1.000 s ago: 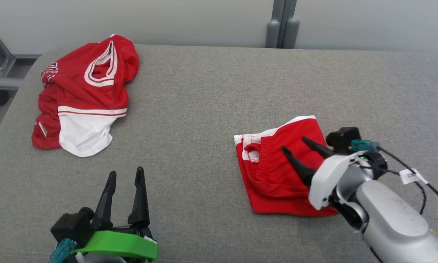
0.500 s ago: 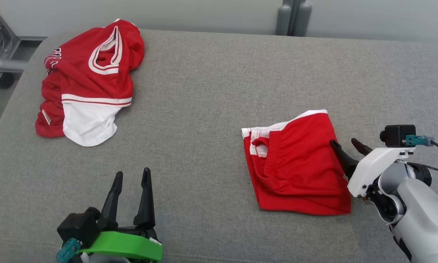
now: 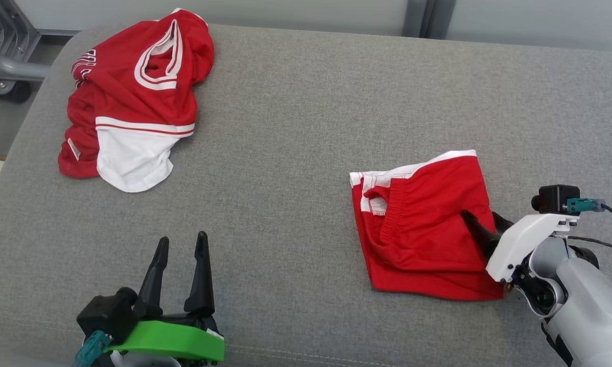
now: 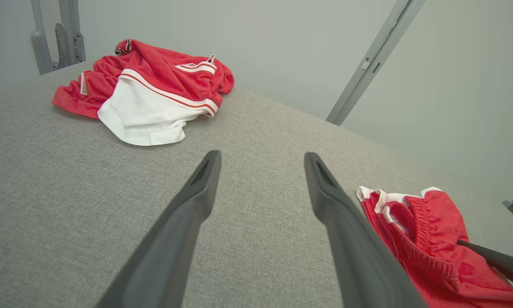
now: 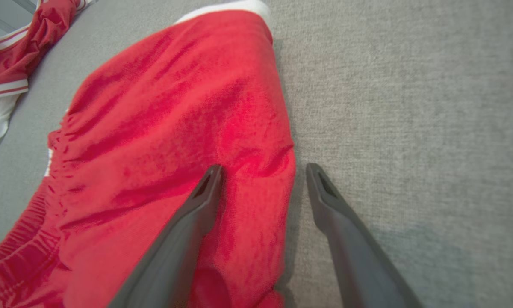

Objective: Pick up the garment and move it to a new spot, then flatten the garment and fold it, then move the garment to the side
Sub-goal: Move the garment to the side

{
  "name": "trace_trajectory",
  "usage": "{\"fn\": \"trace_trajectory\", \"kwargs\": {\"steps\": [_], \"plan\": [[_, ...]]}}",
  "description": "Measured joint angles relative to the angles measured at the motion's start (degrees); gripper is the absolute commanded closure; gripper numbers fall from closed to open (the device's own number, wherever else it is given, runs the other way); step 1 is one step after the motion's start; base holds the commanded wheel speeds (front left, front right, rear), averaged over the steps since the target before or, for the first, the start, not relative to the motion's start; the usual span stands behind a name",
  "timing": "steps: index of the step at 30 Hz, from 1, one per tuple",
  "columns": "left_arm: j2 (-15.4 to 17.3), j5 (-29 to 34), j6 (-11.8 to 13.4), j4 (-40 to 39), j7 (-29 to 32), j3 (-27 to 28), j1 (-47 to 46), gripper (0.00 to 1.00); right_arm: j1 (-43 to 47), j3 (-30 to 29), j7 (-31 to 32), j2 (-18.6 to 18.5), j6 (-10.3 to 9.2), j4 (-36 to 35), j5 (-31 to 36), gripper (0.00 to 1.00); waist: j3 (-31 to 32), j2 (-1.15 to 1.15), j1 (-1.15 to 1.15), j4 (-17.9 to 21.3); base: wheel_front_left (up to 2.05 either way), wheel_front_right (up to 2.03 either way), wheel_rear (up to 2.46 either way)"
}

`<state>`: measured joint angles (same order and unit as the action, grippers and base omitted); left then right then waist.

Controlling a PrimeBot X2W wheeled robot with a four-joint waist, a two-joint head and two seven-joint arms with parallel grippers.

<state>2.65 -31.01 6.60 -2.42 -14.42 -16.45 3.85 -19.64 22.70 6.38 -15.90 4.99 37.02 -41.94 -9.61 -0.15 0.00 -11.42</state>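
On the shorts (image 5: 175, 107), the right wrist view shows spread fingers (image 5: 188, 222) straddling, perhaps touching, the edge.

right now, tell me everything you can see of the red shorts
The shorts are red knit-looking fabric with white trim and a gathered elastic waistband, folded into a rough square, slightly rumpled, lying flat on the grey surface at the robot's right. The open right gripper straddles their right edge; contact is unclear.
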Motion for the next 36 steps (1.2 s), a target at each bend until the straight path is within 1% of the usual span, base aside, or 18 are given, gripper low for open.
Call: {"fn": "trace_trajectory", "kwargs": {"steps": [1, 2, 4, 5, 6, 11, 16, 23, 26, 29, 30, 31, 33, 36], "plan": [[0.0, 0.0, 0.0, 0.0, 0.0, 0.0, 0.0, 0.0, -0.1, 0.0, 0.2, 0.0, 0.03, 0.1, -0.1, 0.11, -0.1, 0.0, 0.0, 0.0, 0.0, 0.0, 0.0], [0.0, 0.0, 0.0, 0.0, 0.0, 0.0, -0.1, 0.0, -0.3, 0.0, 0.3, 0.0, 0.05, 0.2, -0.2, 0.51, -0.2, 0.0, 0.0, 0.0, 0.0, 0.0, 0.0], [0.0, 0.0, 0.0, 0.0, 0.0, 0.1, -0.1, 0.0, -0.6, 0.1, 0.4, 0.0, 0.18, 0.5, -0.3, 0.69, -0.3, 0.0, 0.0, 0.0, 0.0, 0.0, 0.0], [0.0, 0.0, 0.0, 0.0, 0.0, 0.1, -0.1, 0.0, -0.8, 0.2, 0.5, 0.0, 0.49, 0.7, -0.3, 0.83, -0.4, 0.0, 0.0, 0.0, 0.0, 0.0, 0.0], [0.0, 0.0, 0.1, 0.0, 0.0, 0.1, -0.1, 0.0, -1.1, 0.3, 0.7, -0.1, 0.52, 0.8, -0.3, 1.0, -0.5, 0.0, 0.0, 0.0, 0.0, 0.0, 0.0], [0.0, 0.0, 0.1, -0.1, 0.0, 0.6, -0.3, 0.0, -2.1, 0.9, 0.8, -0.2, 0.97, 1.4, -0.2, 1.0, -1.0, 0.0, 0.0, 0.1, 0.0, 0.0, 0.0], [0.0, 0.2, 0.1, -0.7, 0.0, 1.5, -0.4, 0.0, -4.9, 1.6, 1.0, -1.2, 0.99, 1.4, 1.6, 1.0, -1.8, 0.0, 0.0, 0.9, 0.0, 0.0, 0.0], [0.0, 0.7, 0.1, -1.6, 0.0, 1.5, -1.3, 0.0, -9.9, 0.7, 0.7, -7.8, 0.89, 2.2, 4.8, 1.0, -3.3, 0.0, 0.0, 2.1, 0.0, 0.0, 0.0], [0.0, 1.1, 0.1, -2.0, 0.0, 1.5, -1.6, 0.0, -11.7, -0.2, 0.5, -10.6, -0.12, 2.8, 5.9, 1.0, -4.1, 0.0, 0.0, 2.5, 0.0, 0.0, 0.0], [0.0, 1.5, 0.2, -2.2, 0.0, 1.5, -1.7, 0.0, -13.3, -0.8, 0.5, -13.2, -0.71, 3.4, 7.1, 1.0, -4.9, 0.0, 0.0, 2.8, 0.0, 0.0, 0.0], [0.0, 1.5, 0.2, -2.2, 0.0, 1.5, -1.7, 0.0, -13.3, -0.8, 0.5, -13.2, -0.71, 3.4, 7.1, 1.0, -4.9, 0.0, 0.0, 2.8, 0.0, 0.0, 0.0], [0.0, 1.6, 0.2, -2.3, 0.0, 1.5, -1.8, 0.0, -13.9, -1.1, 0.5, -13.9, -1.08, 3.7, 7.4, 1.0, -5.3, 0.0, 0.0, 2.9, 0.0, 0.0, 0.0], [0.0, 2.4, 0.2, -3.0, 0.0, 1.3, -2.3, 0.0, -15.6, -1.8, 0.5, -16.3, -1.66, 4.2, 8.1, 1.0, -6.3, 0.0, 0.0, 3.2, 0.0, 0.0, 0.0], [0.0, 3.1, 0.2, -3.9, 0.0, 1.2, -3.1, 0.0, -17.1, -2.5, 0.4, -17.8, -2.52, 4.5, 8.2, 1.0, -7.5, 0.0, 0.0, 3.5, 0.0, 0.0, 0.0]]}}
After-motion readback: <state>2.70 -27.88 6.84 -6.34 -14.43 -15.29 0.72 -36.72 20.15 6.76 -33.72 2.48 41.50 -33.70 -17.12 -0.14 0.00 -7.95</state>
